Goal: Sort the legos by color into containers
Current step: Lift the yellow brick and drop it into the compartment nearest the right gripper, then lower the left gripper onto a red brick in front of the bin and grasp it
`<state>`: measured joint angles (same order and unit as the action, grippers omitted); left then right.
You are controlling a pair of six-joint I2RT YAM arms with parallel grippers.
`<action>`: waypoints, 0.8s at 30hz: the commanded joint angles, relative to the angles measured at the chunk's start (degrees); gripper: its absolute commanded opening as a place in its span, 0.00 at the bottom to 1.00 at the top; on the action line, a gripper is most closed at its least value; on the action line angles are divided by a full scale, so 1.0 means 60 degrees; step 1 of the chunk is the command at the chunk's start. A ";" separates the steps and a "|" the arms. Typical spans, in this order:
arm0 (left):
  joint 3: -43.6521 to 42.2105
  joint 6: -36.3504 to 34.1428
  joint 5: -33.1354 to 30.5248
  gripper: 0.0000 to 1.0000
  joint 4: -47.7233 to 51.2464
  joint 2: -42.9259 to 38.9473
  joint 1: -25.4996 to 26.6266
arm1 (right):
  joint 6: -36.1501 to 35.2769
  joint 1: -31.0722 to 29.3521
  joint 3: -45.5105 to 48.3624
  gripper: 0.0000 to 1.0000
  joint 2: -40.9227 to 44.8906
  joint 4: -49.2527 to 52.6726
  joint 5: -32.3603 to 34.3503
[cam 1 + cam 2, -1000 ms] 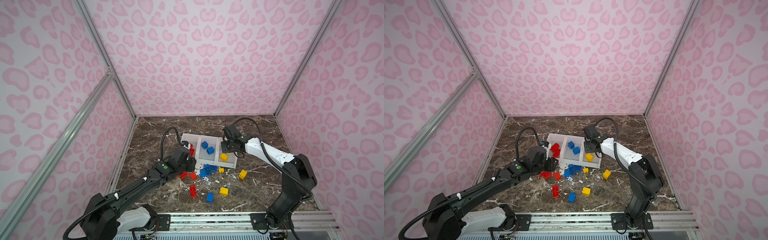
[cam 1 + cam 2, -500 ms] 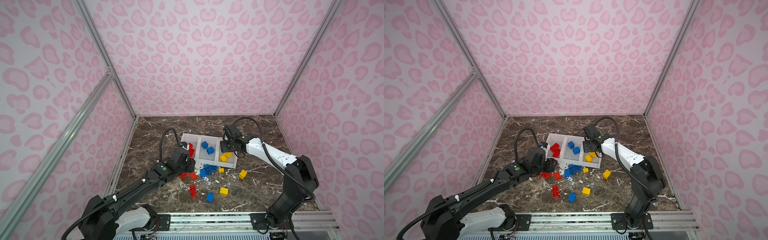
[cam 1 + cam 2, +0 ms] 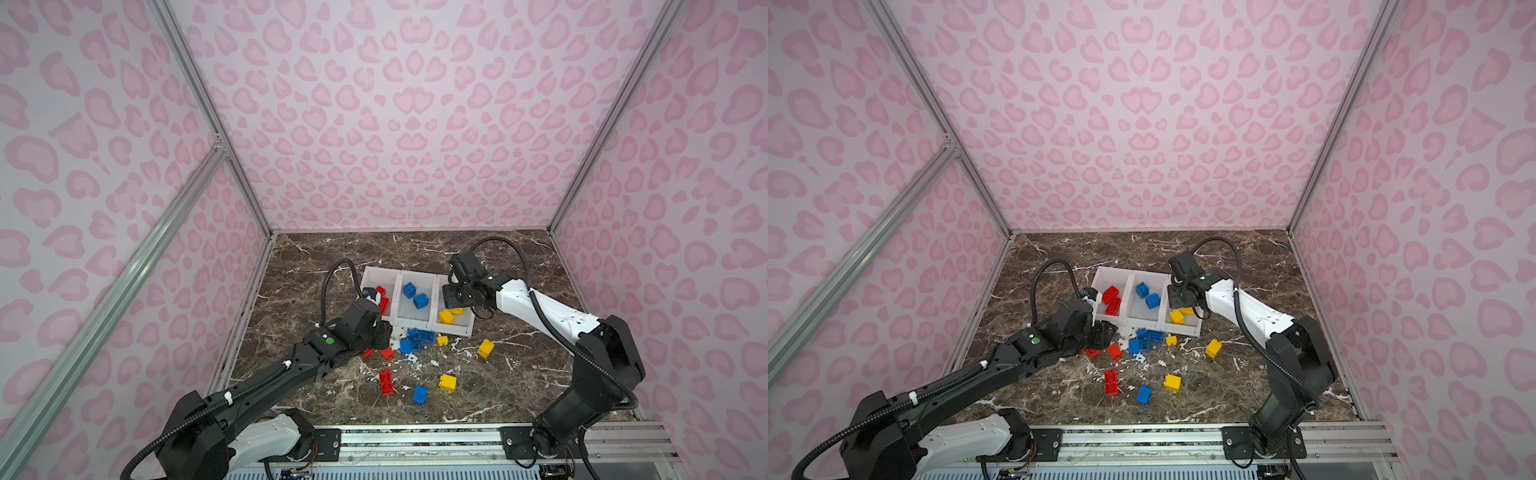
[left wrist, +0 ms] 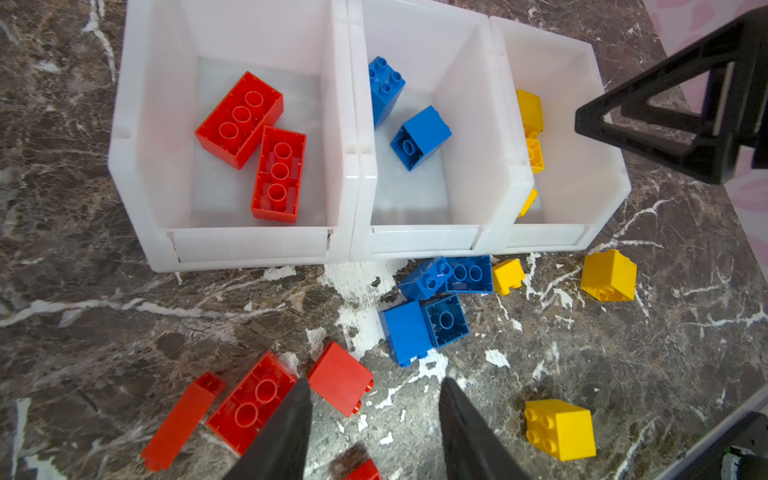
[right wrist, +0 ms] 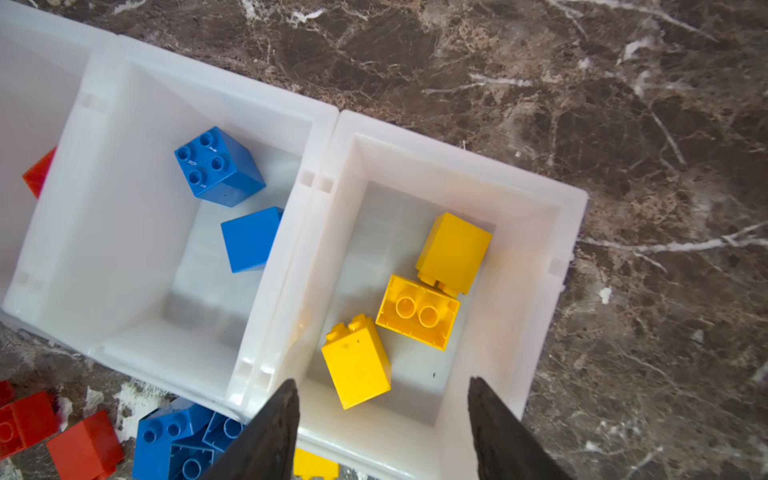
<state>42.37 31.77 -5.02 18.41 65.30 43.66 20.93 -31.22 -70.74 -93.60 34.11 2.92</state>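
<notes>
Red and square, the loose brick (image 4: 340,376) is lying on the surface (image 4: 582,353) before the bins (image 4: 249,249), just beside one jaw of your left tool (image 4: 376,382), which is standing open and empty, while your right tool (image 5: 382,382) is hanging open over the yellow bin (image 5: 457,160).

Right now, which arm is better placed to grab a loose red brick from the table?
Left: the left pincer, open, hangs beside the loose red bricks; the right pincer is over the yellow-brick bin.
</notes>
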 commanded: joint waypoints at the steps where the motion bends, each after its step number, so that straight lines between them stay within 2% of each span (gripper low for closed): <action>1: -0.0207 0.0254 -0.0159 0.52 0.0286 -0.0153 0.0270 | 0.0122 -0.0011 0.0186 0.65 0.0158 -0.0032 -0.0091; 15: -0.1771 0.1860 0.0331 0.52 0.0529 -0.0701 0.1445 | 0.0385 -0.0040 0.1163 0.65 0.0441 -0.0577 -0.0353; 24: -0.1792 0.1986 0.0587 0.53 0.0371 0.0049 0.1855 | 0.0451 -0.0262 0.1458 0.65 0.0362 -0.0704 -0.0402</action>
<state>31.20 43.05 -2.26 21.17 64.55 54.50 23.33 -32.69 -62.50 -91.09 30.98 0.38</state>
